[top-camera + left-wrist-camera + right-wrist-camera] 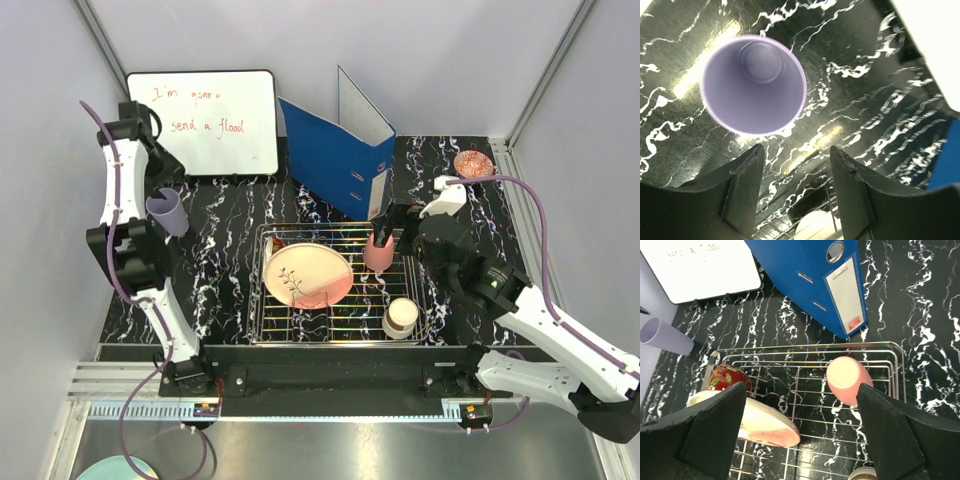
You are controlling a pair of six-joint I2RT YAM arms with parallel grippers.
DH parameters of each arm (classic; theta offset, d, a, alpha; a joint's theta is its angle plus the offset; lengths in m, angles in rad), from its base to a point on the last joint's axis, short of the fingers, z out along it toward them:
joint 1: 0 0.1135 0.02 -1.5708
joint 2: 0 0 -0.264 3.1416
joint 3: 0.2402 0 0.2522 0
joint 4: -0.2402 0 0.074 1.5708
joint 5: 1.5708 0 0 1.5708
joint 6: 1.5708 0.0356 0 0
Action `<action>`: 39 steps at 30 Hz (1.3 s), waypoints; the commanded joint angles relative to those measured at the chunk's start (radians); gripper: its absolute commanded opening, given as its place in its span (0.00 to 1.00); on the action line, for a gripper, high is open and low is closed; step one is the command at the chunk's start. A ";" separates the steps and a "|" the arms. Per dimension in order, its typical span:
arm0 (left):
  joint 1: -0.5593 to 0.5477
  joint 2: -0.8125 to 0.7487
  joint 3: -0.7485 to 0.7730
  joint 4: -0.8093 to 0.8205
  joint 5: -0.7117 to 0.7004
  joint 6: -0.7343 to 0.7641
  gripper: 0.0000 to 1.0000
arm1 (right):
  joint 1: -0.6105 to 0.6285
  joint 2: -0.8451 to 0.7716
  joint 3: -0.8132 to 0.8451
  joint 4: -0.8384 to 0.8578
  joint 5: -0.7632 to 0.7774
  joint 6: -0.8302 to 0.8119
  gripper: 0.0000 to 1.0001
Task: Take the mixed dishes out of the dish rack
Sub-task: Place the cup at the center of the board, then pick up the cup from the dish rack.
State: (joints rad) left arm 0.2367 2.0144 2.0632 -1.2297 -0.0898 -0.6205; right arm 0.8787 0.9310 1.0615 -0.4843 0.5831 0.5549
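Observation:
The dish rack [345, 232] holds the cream-and-pink plate [308, 275], a pink cup [379, 252] upside down, a cream-brown cup [400, 317] and a red-patterned bowl [727, 379] behind the plate. My right gripper [392, 222] hovers wide open and empty above the rack's back; in its wrist view [802, 385] the pink cup [847, 379] lies by the right finger. A lavender cup [167, 212] stands upright on the table left of the rack. My left gripper [797, 150] is open and empty above it, apart from the cup [753, 84]. Another red-patterned bowl [473, 164] sits at far right.
A blue ring binder [335, 150] stands open just behind the rack. A whiteboard [205, 122] leans at the back left. The enclosure walls close off the left, right and back of the black marbled table [230, 250].

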 commanded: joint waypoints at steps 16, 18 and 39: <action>-0.511 -0.724 -0.381 0.326 -0.022 0.146 0.81 | -0.116 0.391 0.167 -0.131 -0.008 -0.109 1.00; -0.537 -0.813 -0.470 0.375 -0.019 0.162 0.90 | -0.116 0.413 0.164 -0.126 -0.034 -0.095 1.00; -0.628 -0.987 -0.650 0.414 -0.074 0.171 0.99 | -0.167 0.628 0.101 -0.051 -0.077 0.008 0.99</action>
State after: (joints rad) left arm -0.3832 1.0355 1.4162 -0.8730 -0.1440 -0.4671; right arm 0.7246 1.5524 1.1843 -0.5724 0.5194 0.5285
